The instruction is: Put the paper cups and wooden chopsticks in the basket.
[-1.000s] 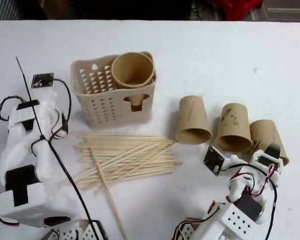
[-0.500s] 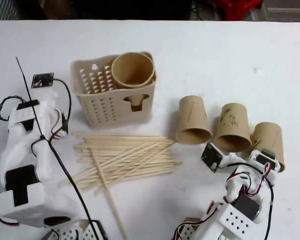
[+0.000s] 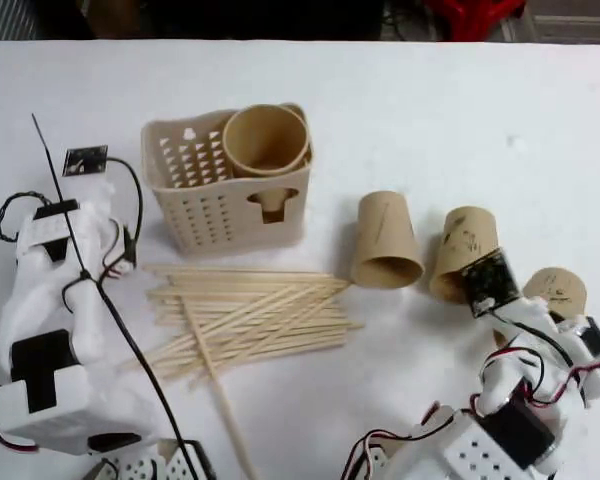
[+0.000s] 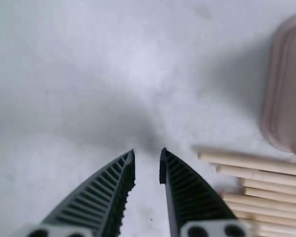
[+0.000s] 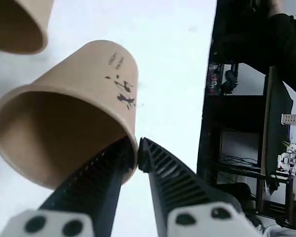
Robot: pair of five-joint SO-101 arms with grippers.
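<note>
One paper cup [image 5: 74,94] sits rim-clamped in right pincer [image 5: 137,144].

High cam sits overhead, looking down on the table [image 3: 460,120] from the arms' side. Left wrist cam hangs low, staring past the left gripper [image 4: 147,160] at the chopsticks [image 4: 256,173] and the basket [image 4: 288,98] corner, which the high cam catches too. Right wrist cam is tipped sideways, close on a cup [image 5: 74,113], with the room behind.

We see small dark print on the side of one paper cup [image 5: 84,74], but we cannot read it.
</note>
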